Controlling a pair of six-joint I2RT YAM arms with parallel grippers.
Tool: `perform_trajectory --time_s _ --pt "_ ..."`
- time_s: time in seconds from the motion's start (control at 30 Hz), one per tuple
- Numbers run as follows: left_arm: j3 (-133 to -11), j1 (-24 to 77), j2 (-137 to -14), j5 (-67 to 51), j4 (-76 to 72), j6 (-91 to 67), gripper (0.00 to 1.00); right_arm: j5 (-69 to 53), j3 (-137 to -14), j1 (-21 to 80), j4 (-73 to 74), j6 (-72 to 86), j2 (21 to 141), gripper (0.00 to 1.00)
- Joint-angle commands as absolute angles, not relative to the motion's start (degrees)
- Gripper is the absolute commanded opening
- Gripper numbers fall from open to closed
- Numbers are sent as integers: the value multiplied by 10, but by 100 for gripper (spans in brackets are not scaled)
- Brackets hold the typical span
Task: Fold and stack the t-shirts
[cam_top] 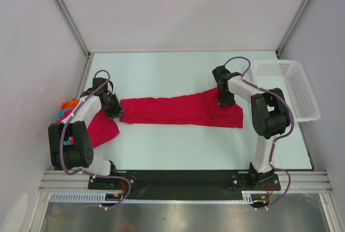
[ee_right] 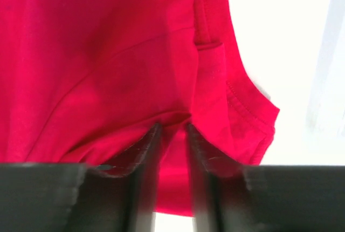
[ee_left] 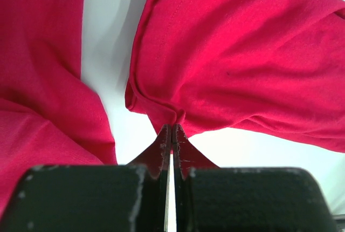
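A crimson t-shirt (cam_top: 178,110) lies stretched left to right across the middle of the table. My left gripper (cam_top: 114,108) is shut on a pinch of its left end, seen close up in the left wrist view (ee_left: 171,127) below the shirt (ee_left: 242,54). My right gripper (cam_top: 225,101) sits on the shirt's right end. In the right wrist view its fingers (ee_right: 172,127) stand apart with cloth (ee_right: 108,54) bunched at their tips and showing in the gap. A second red t-shirt (cam_top: 102,129) lies crumpled beside the left arm (ee_left: 38,81). Small orange (cam_top: 68,104) and teal (cam_top: 63,114) garments lie at the far left.
A white mesh basket (cam_top: 288,89) stands at the right edge of the table, next to the right arm. Frame posts and grey walls close in the back and sides.
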State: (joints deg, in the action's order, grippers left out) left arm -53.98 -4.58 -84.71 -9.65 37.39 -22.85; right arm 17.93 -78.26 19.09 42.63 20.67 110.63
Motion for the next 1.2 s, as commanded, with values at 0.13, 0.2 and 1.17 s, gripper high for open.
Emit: perform_trajectory --time_s 0.13,0.2,1.17 --pt "-566 -51 -852 -102 369 -220 2 192 -783 183 416 193 1084 0" --pt "-567 -51 -853 -101 369 -220 2 205 -783 182 422 192 1072 0" --pt "-572 -54 -860 -105 370 -220 2 269 -683 173 487 207 917 0"
